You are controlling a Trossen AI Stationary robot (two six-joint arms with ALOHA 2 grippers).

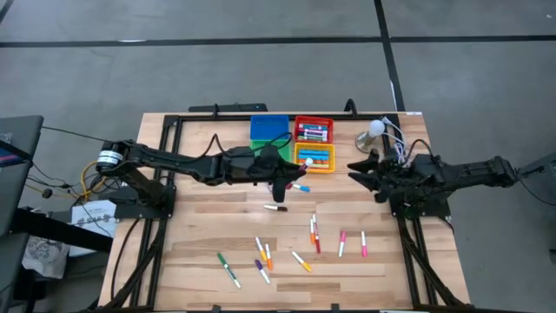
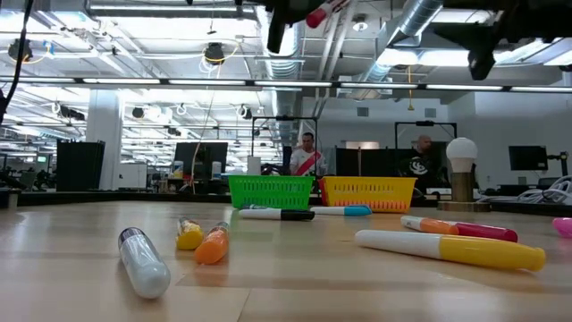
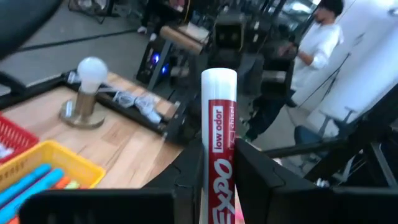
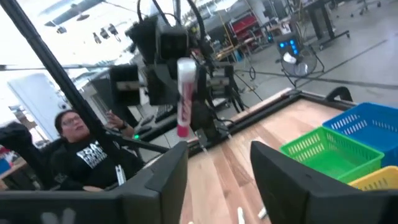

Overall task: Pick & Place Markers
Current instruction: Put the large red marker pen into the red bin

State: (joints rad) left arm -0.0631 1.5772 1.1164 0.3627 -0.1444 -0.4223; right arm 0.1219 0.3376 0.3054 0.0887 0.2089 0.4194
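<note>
my left gripper (image 1: 289, 181) is out over the middle of the table (image 1: 191, 226), just in front of the bins, clamped on a white marker with a red label (image 3: 218, 134). in the left wrist view the barrel stands up between my two fingers (image 3: 261, 180); in the right wrist view the same marker (image 4: 185, 96) hangs upright in that claw, off the wood.

behind it the blue bin (image 1: 268, 127) and green bin (image 1: 271, 150) sit one behind the other at the far edge, then the red bin (image 1: 314, 130) and yellow bin (image 1: 316, 158), both with markers already inside. one black-capped marker (image 1: 275, 207) lies just in front of the left claw, a blue-capped one (image 1: 300, 187) beside it.

loose markers (image 1: 265, 256) are scattered on the near half: green one (image 1: 228, 269), purple and orange ones near centre, a yellow one (image 1: 301, 261), red and orange ones (image 1: 314, 233), two pink ones (image 1: 353, 243) farther right. low view shows a yellow-capped marker (image 2: 451, 248) lying close to the lens.

a bulb on a stand (image 1: 372, 133) sits at the far right corner.

my right gripper (image 1: 360, 170) is moving at the right side of the table, jaws apart, nothing in them; its fingers (image 4: 283, 171) frame bare wood.

people are in the room beyond the table.
</note>
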